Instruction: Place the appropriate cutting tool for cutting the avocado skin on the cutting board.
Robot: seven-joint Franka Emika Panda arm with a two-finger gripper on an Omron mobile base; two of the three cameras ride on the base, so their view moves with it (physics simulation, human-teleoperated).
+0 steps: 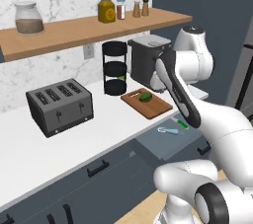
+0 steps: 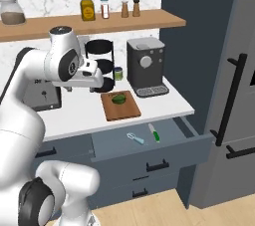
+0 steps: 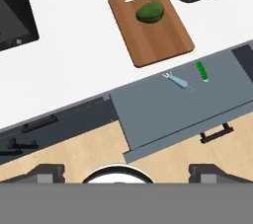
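The cutting tool (image 3: 201, 71), a slim knife with a bright green handle, lies in the open drawer (image 3: 163, 112) near its right side; it also shows in both base views (image 2: 155, 133) (image 1: 182, 124). The avocado (image 3: 150, 12) (image 2: 119, 98) (image 1: 146, 96) rests on the far part of the brown cutting board (image 3: 165, 43) (image 2: 122, 111) (image 1: 154, 108), which lies on the white counter by the drawer. My gripper (image 3: 127, 171) hangs high above the counter's front edge, open, with nothing between its widely spread fingertips (image 3: 45, 170). The hand (image 2: 89, 76) is well above and left of the board.
A light-blue silvery utensil (image 3: 177, 80) (image 2: 135, 138) lies in the drawer left of the knife. A coffee machine (image 2: 145, 65) and a black tiered stand (image 1: 115, 67) stand behind the board, and a toaster (image 1: 59, 105) to the left. A shelf (image 1: 89, 28) with jars hangs above.
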